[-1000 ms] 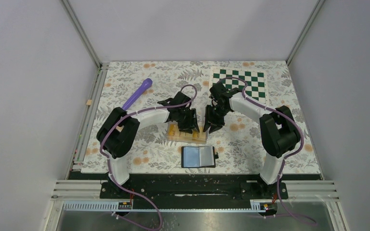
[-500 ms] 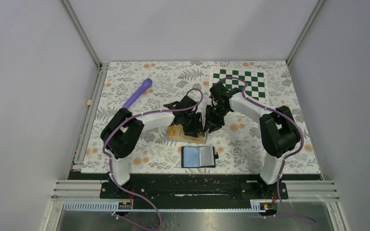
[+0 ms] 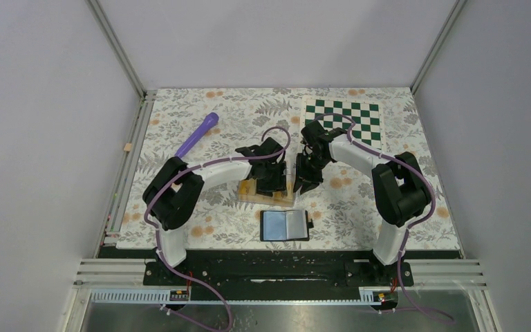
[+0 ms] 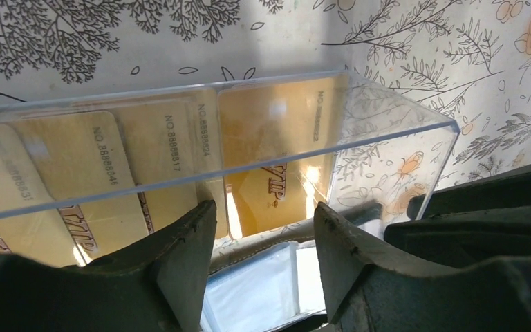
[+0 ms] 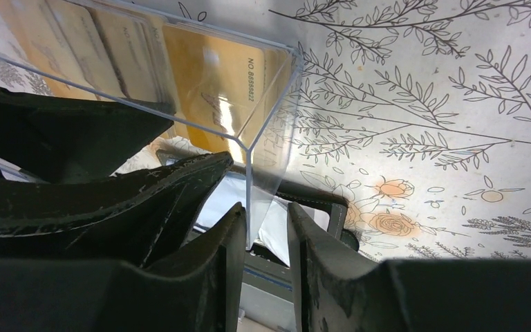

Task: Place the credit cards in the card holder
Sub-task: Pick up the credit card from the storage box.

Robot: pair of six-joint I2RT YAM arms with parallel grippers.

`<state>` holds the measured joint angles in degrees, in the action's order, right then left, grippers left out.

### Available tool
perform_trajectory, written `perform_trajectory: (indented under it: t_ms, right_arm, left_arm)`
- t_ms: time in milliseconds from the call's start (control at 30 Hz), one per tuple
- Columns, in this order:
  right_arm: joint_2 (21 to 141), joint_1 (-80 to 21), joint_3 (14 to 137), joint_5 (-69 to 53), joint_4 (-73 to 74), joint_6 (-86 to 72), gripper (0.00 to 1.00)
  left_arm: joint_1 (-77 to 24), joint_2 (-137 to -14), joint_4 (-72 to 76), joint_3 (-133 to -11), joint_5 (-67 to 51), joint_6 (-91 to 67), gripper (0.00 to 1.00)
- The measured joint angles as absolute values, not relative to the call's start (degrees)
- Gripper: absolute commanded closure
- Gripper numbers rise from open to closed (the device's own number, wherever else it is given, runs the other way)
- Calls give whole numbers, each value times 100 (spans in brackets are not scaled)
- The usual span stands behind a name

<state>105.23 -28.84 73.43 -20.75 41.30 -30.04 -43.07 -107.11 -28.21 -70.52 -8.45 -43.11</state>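
Plain grey walls (image 3: 263, 41), aluminium corner posts (image 3: 115, 47); floral-print table cover (image 3: 249, 104); even light.

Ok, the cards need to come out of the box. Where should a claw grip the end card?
The end card: probably its upper edge, from above through the box top, which looks open; it leans on its neighbours and clear walls close off the sides.

The left arm (image 3: 214, 169) and right arm (image 3: 359, 155) reached inward near the table's (image 3: 387, 207) middle, wrists bent down. The left fingers (image 4: 180, 263) stood apart; the right fingers (image 5: 214, 270), nearly together, straddled the box's (image 5: 269, 124) end wall.
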Motion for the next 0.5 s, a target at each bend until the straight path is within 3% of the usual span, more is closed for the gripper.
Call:
perform_trajectory:
  t_ms: [200,500]
  right_arm:
    - [10523,-2884,7332,-2078,4125,-3004,66]
    - [10523,-2884,7330,-2244,4036,-3024,84]
  left_arm:
    - [-4456,-10820,-2926,-7225,-644,-4294,44]
    - [-4550,-10886,-2661,-7212,-740,-4410,46]
